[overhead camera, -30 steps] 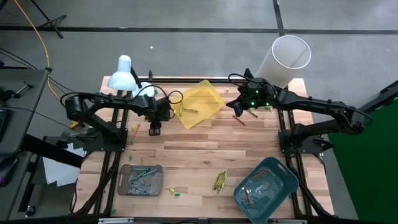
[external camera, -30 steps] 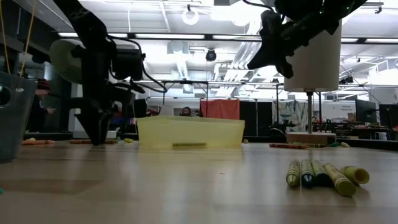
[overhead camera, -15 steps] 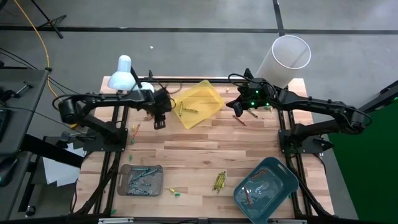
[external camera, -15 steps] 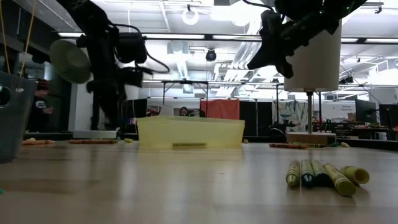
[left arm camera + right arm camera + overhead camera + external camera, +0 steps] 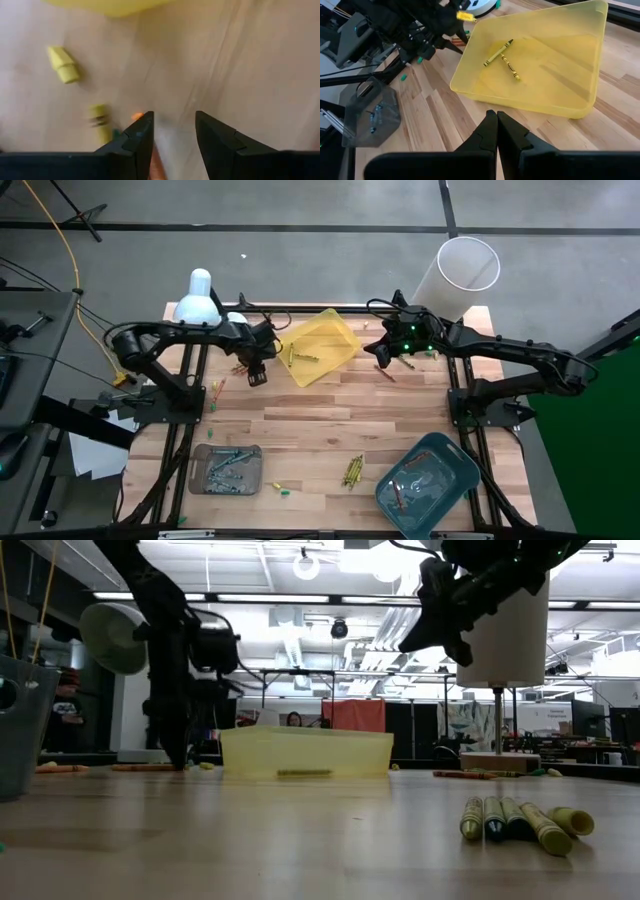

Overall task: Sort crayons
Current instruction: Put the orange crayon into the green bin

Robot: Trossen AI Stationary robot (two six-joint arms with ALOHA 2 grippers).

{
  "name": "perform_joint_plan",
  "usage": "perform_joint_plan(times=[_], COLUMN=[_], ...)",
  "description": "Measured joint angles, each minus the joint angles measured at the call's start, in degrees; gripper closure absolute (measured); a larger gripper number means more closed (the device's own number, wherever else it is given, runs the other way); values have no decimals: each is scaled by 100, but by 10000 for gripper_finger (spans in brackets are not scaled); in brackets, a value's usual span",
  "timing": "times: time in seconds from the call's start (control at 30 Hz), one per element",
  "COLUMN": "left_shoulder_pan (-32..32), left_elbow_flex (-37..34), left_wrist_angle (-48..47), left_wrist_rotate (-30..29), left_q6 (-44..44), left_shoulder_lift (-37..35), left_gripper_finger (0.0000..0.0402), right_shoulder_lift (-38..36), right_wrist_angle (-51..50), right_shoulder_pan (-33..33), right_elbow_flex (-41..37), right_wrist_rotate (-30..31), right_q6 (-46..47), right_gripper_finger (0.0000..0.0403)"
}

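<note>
Beside yellow tray [image 5: 322,346], left gripper [image 5: 256,377] jaws apart, orange crayon [image 5: 137,116] half hidden, right gripper [image 5: 381,360] jaws together.

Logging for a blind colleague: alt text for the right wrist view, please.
The right gripper, shut and empty, hovers by a yellow tray holding two yellow crayons on the wooden table. Beyond, the left arm reaches down; a grey tray sits off to one side.

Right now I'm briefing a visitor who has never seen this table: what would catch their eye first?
Probably the translucent yellow plastic tray at the table's far middle, with two yellow-olive crayons inside. Next, the two dark arms flanking it: the left gripper, fingers apart, hangs low beside the tray over loose crayon bits, while the right gripper waits shut on the other side. A tall white cylinder stands at the far right corner.
</note>
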Motion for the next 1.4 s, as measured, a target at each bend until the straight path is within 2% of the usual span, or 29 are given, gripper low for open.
perform_joint_plan(times=[0.2,0.37,0.57,0.73,0.87,1.17,1.4], left_shoulder_pan=[-6,-108,-222,-204,-229,-242,-264], left_elbow_flex=[18,21,477,597,535,-75,-243], left_wrist_angle=[-58,-178,-1268,-1378,-1143,-672,-569], left_wrist_rotate=[-42,206,463,54,-132,-120,-85], left_q6=[-278,-626,-1277,-1944,-2441,-3330,-3261], left_shoulder_lift=[330,305,58,-308,-349,-12,35], left_gripper_finger=[268,277,296,300,300,300,315], right_shoulder_lift=[0,0,0,0,0,0,0], right_wrist_angle=[-51,-57,-75,-75,-75,-76,-80], right_shoulder_pan=[-1,0,0,-2,0,-1,-2], right_elbow_flex=[2,2,4,7,7,7,7], right_wrist_rotate=[3,3,7,7,7,7,7], right_q6=[0,1,39,42,43,47,47], right_gripper_finger=[403,403,403,403,403,403,403])
